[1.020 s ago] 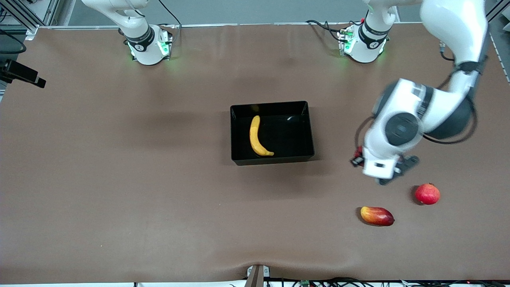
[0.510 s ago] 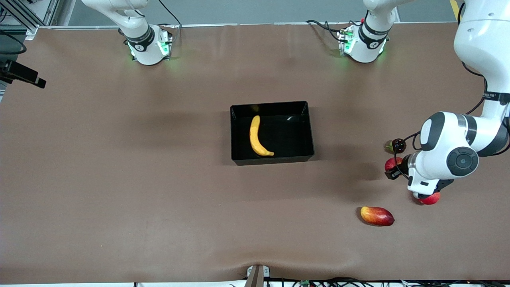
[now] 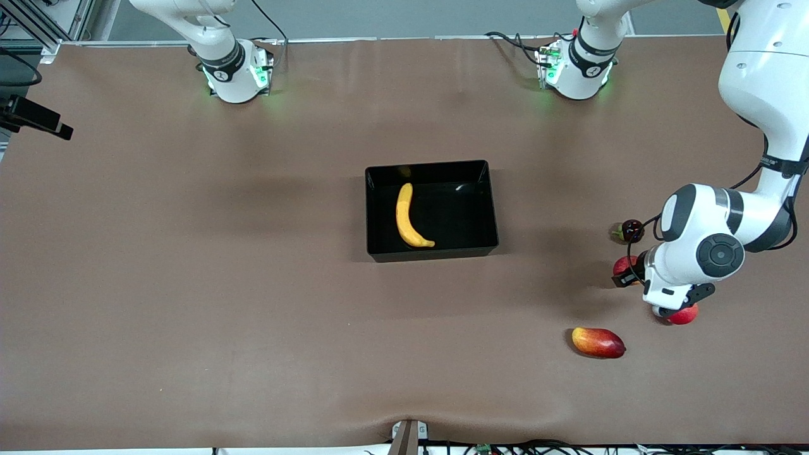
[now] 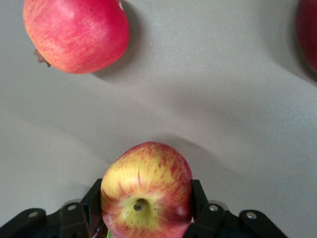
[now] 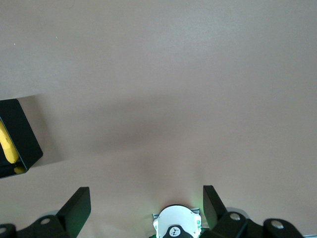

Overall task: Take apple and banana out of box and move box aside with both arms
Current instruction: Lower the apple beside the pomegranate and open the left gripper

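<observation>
1. The apple [image 4: 146,191] is out of the box [image 3: 493,208]: the left gripper [image 4: 146,208] has its fingers [image 4: 199,201] closed around it, low over the table [image 3: 189,284] at the left arm's end, well apart from the box.
2. A larger pinkish-red fruit [image 4: 75,33] lies on the table just beside the held apple, and a red-and-yellow mango [image 3: 598,342] lies nearer the front camera.
3. The banana [image 3: 408,216] lies in the box, untouched.
4. The right gripper [image 5: 146,208] waits high over bare table near its own base, jaws spread wide and empty.
5. Left, by my judgement: release the apple, lift the banana out, then shift the box with both arms.
6. No brand, label or writing can be read.
</observation>
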Robot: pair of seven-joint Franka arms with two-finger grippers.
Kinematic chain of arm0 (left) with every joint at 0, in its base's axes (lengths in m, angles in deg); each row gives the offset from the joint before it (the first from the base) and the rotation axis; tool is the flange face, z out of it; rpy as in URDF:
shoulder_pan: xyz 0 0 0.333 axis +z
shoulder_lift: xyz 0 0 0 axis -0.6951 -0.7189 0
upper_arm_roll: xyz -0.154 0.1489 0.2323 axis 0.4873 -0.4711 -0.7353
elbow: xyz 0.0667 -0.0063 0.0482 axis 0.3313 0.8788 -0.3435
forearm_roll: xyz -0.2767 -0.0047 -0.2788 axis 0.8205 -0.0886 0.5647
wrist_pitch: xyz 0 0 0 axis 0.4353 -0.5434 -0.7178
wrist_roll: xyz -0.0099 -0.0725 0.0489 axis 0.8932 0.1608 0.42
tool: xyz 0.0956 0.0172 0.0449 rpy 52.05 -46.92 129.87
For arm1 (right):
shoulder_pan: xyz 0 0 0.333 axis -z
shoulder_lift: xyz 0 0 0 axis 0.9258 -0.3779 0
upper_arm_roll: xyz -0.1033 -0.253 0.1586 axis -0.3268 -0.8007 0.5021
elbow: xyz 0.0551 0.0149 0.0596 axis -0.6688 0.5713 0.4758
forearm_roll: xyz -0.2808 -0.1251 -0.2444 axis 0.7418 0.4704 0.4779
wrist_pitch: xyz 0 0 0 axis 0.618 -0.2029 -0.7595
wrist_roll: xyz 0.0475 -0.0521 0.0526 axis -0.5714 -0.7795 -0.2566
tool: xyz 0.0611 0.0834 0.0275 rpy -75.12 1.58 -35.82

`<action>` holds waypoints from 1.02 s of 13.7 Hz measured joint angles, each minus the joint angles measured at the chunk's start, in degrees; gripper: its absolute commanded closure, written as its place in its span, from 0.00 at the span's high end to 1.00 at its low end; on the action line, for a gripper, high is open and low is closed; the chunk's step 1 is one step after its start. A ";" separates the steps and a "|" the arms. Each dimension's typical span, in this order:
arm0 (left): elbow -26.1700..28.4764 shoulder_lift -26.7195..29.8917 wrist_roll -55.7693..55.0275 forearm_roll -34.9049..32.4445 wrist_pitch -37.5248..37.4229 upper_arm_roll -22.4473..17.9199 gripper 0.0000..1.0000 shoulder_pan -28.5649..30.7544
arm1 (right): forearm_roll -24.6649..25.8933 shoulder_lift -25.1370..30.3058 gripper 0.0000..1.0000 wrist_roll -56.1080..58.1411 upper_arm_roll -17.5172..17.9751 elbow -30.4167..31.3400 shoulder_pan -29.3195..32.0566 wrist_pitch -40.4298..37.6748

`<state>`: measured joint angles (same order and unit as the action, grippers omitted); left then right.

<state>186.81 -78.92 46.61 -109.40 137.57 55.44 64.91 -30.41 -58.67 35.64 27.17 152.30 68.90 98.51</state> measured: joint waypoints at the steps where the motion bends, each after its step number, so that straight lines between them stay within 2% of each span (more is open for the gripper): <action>1: 0.00 -0.09 -0.01 0.00 0.21 0.12 0.00 -0.05 | 0.00 0.00 1.00 0.00 0.00 0.00 0.00 0.00; 9: 0.19 -2.24 -11.08 0.00 1.71 0.91 0.00 -7.93 | 0.00 0.00 1.00 0.00 0.00 0.00 0.01 0.00; 11: 0.58 -2.79 -11.08 0.00 3.00 0.82 0.59 -7.72 | 0.00 0.00 1.00 0.00 0.00 0.00 0.01 0.00; 12: 0.63 -2.76 -11.07 0.00 3.14 0.90 1.00 -7.57 | 0.00 0.00 1.00 0.00 0.00 0.00 0.01 0.00; 14: 1.18 -2.75 -11.04 0.00 4.07 0.89 1.00 -7.46 | 0.00 0.00 1.00 0.00 -0.01 0.00 0.01 0.00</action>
<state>187.99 -81.67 35.56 -109.40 141.64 56.33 57.45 -30.41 -58.68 35.64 27.16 152.30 68.91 98.51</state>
